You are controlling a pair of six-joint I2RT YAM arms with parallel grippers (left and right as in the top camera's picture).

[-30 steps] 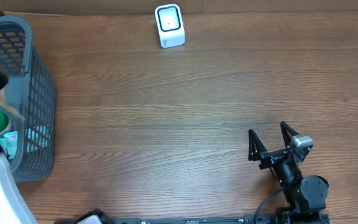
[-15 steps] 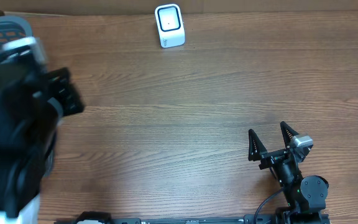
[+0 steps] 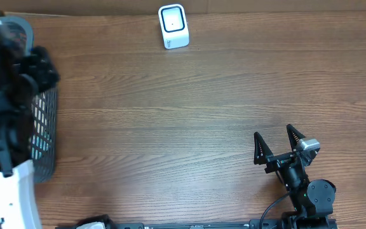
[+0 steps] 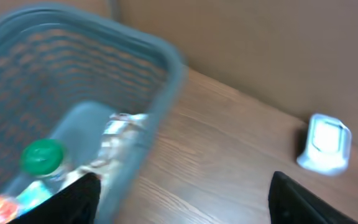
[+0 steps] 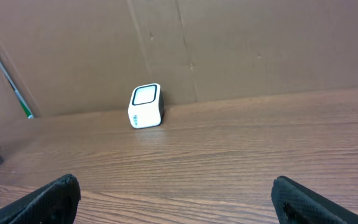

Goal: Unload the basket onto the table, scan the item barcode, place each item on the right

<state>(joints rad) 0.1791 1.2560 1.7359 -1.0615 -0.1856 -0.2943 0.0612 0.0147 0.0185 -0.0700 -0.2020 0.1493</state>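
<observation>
Left gripper (image 4: 185,180) hovers over the grey basket (image 4: 135,43) at the left edge of the table (image 3: 170,114), jaws spread wide, nothing held. Right gripper (image 3: 274,132), near right, is likewise wide open and empty.

Candidate items lie in the basket: green-capped bottle (image 4: 41,155) and crinkly packet (image 4: 124,127). The view is blurred.

Judgement: the bottle is light, rigid and smooth, so likely slippery. Grip across its body below the cap, keeping any barcode face clear for the scanner (image 4: 324,144) at the far edge.

The basket (image 4: 166,65) is latticed in grey-blue — the bottle cap (image 4: 41,155) coloured green. The scanner (image 5: 146,106) is white, the table (image 3: 202,114) brown-grained.
</observation>
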